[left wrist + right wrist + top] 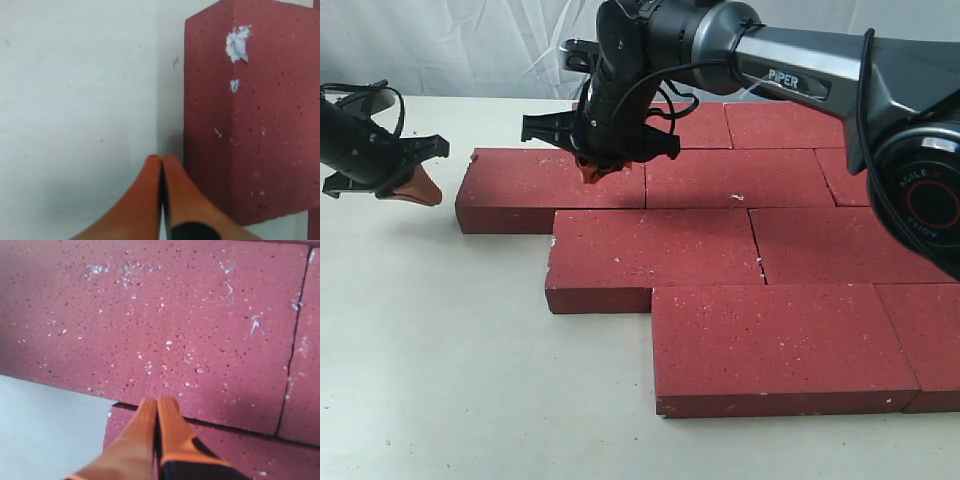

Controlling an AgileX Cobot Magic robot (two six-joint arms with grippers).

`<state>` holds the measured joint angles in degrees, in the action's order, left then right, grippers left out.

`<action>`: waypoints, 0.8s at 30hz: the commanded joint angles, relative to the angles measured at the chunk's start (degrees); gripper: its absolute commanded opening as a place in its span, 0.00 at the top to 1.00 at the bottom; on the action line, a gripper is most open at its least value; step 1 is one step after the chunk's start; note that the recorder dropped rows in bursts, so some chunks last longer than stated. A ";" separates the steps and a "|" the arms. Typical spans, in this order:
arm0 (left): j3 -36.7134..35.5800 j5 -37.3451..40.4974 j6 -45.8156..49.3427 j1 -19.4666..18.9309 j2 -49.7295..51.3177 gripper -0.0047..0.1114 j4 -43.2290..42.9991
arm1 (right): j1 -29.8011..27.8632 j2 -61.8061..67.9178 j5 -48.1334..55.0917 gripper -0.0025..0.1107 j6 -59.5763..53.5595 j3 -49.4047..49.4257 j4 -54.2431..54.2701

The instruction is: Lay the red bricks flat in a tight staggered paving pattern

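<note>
Several dark-red bricks (740, 250) lie flat in staggered rows on the white table (440, 380). The leftmost brick (550, 185) of the second row ends close to my left gripper (425, 190), which is shut and empty just off that brick's end face (250, 125). My left gripper (161, 159) has its orange fingers pressed together over the table. My right gripper (592, 172) is shut above that same brick's top. In the right wrist view my right gripper (157, 401) hovers over the seam between two bricks (165, 325).
A pale curtain (450, 45) hangs behind the table. The right arm's black body (790, 70) reaches across the rear bricks. Bare table stretches left and in front of the bricks.
</note>
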<state>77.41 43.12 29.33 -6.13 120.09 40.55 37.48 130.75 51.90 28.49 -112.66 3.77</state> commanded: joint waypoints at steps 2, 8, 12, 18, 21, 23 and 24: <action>-0.77 2.10 -0.44 -0.17 -2.20 0.96 -1.19 | -0.03 -2.32 3.24 0.99 -4.43 0.00 -0.65; -4.62 0.76 -0.44 -0.17 -7.40 0.96 -1.19 | -0.14 -4.10 7.83 0.99 -10.66 0.00 -0.47; -7.94 -0.95 -0.84 -0.04 -11.63 0.96 -1.32 | -0.14 -4.59 10.81 0.99 -12.61 0.00 -0.35; -12.59 -3.06 -3.43 0.06 -18.11 0.96 -3.85 | -0.14 -5.30 13.34 0.99 -14.95 0.00 -0.65; -14.95 -5.85 -5.64 1.43 -21.02 0.96 -6.47 | -0.14 -6.17 14.10 0.99 -15.04 0.00 -0.71; -15.96 -6.97 -6.39 2.90 -22.70 0.96 -7.32 | -0.14 -6.68 14.31 0.99 -15.04 0.00 -0.71; -16.31 -7.37 -6.50 3.85 -23.38 0.96 -7.93 | -0.14 -6.95 14.31 0.99 -15.04 0.00 -0.71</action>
<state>62.36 37.42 24.01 -4.43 99.06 34.01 37.48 125.31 65.69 13.99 -112.66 3.67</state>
